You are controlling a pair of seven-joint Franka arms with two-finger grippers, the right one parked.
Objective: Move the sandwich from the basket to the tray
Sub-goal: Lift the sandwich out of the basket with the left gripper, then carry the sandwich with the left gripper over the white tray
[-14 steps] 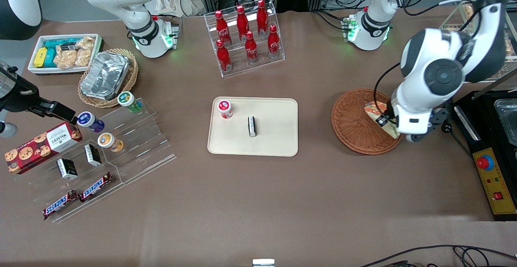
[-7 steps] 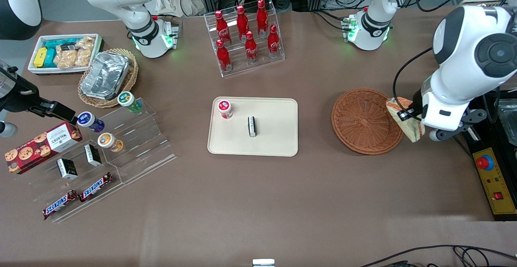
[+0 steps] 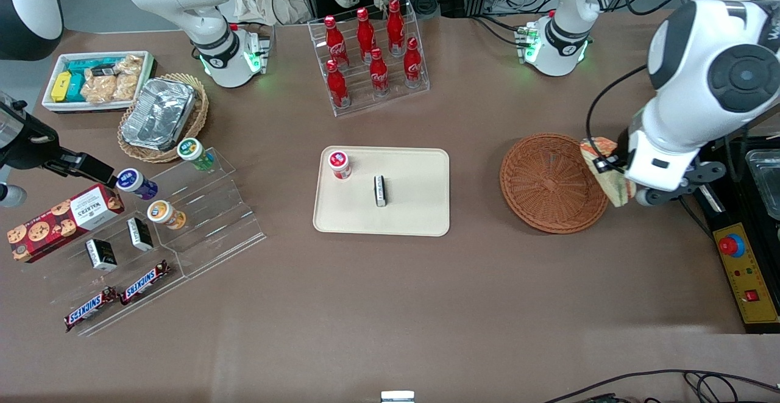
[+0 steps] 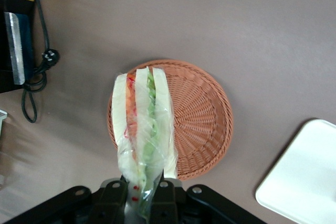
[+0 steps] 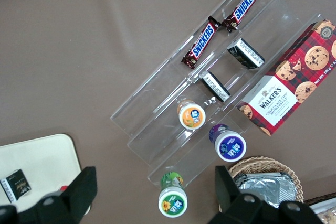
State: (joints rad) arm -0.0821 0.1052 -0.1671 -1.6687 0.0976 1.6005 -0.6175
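The gripper [image 4: 140, 195] is clamping the wrapped sandwich [image 4: 143, 129] by its tip, hanging it above the basket [image 3: 551, 182] rim. Carrying to the tray [image 3: 420, 208]: keep it level, approx. clear of the small box [image 3: 380, 191], probably upright.

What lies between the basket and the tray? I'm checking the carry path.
Bare table, per the front view. The tool holds the sandwich above the basket rim, away from the tray.

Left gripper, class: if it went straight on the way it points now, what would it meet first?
The gripper, holding the sandwich, points down; the sandwich would likely touch the basket rim first, though depth is unclear.
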